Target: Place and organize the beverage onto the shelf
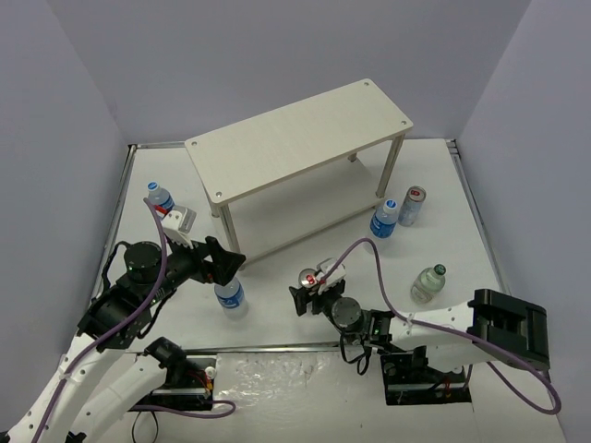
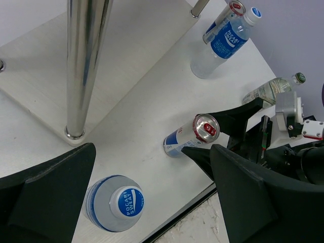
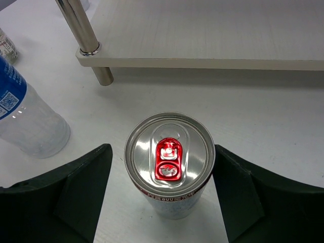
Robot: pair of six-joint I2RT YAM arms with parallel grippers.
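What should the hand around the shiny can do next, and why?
Probably squeeze shut on it. The right gripper has a finger on each side of the upright can, but a thin gap shows on the left side, so it isn't held yet. It can't be carried to the shelf until gripped.

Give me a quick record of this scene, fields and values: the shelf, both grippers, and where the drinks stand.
shelf: two-tier, top board bare
left gripper: open, above near bottle, upright
right gripper: open, astride centre can, upright
left of shelf: far bottle, upright
right of shelf: right bottle beside right can, both upright
right foreground: small bottle, upright
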